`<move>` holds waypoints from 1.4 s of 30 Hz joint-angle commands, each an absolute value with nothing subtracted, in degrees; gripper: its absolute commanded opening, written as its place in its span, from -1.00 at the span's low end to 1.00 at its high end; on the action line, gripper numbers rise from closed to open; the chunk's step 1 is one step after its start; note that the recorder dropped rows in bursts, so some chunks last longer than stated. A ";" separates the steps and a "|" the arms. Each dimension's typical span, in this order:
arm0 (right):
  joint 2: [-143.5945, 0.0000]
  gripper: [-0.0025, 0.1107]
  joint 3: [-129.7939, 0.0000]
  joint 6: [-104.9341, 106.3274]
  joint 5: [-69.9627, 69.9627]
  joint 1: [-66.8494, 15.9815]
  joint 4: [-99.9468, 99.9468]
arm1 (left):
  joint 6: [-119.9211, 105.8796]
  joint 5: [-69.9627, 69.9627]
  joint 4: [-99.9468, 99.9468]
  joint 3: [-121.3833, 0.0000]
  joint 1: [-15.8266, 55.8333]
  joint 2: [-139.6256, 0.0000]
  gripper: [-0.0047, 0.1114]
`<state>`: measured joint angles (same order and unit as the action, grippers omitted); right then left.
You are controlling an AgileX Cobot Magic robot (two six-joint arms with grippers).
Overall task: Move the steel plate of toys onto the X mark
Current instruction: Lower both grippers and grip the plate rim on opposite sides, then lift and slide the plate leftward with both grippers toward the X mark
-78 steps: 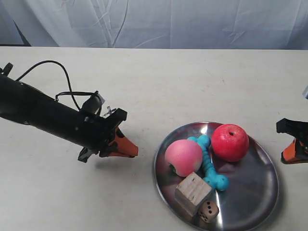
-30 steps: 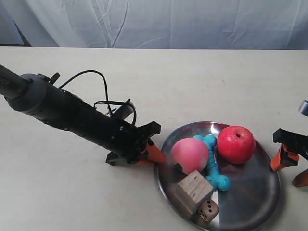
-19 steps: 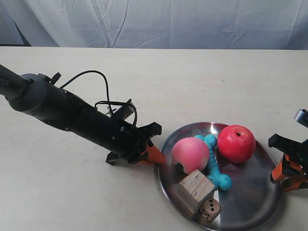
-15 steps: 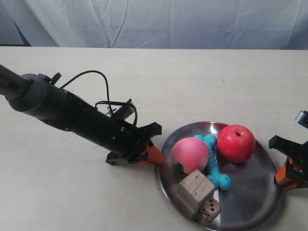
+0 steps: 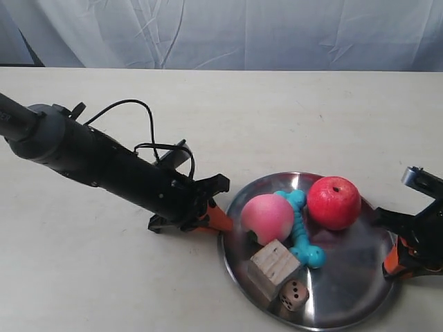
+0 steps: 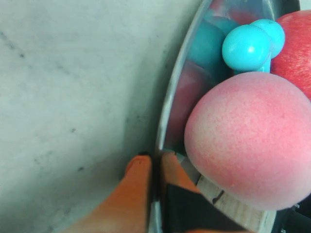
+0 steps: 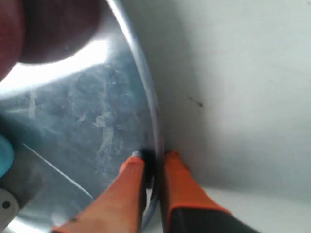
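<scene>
The steel plate (image 5: 353, 277) carries a red apple (image 5: 334, 202), a pink peach (image 5: 267, 218), a turquoise bone toy (image 5: 300, 232), a wooden cube (image 5: 271, 268) and a small die (image 5: 293, 294). My left gripper (image 5: 220, 220) pinches the rim nearest the black arm; in the left wrist view this gripper (image 6: 155, 162) has one orange finger on each side of the plate's rim (image 6: 171, 97), beside the peach (image 6: 248, 136). My right gripper (image 5: 393, 259) grips the opposite rim; the right wrist view shows it (image 7: 153, 159) shut on the rim (image 7: 145, 82). The X mark is not visible.
The pale tabletop (image 5: 242, 117) stretches toward a white curtain (image 5: 228, 31) at the far edge. A black cable (image 5: 149, 135) loops over the arm at the exterior view's left.
Both grippers have closed onto opposite rims of the plate. The plate with its toys has shifted slightly toward the exterior view's left, and the right gripper moved in onto the rim.
</scene>
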<state>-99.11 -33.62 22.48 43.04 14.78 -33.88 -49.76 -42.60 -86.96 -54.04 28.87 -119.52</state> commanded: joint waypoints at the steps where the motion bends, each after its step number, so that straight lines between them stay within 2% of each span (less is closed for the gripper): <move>1: -101.27 -0.97 -32.94 24.03 42.86 11.21 -39.14 | -49.82 -40.27 -85.25 -53.29 29.25 -121.64 -0.92; 14: -100.01 -0.97 -42.70 23.92 53.12 11.21 -42.40 | -41.88 -42.54 -74.90 -56.52 27.38 -117.08 -0.92; 29: -100.01 -0.97 -44.42 23.92 53.13 11.21 -45.70 | -37.21 -42.55 -69.67 -59.44 26.15 -112.82 -0.92; 42: -101.00 -0.97 -49.15 21.74 52.01 4.80 -50.06 | -36.30 -45.87 -69.53 -59.44 26.03 -111.14 -0.92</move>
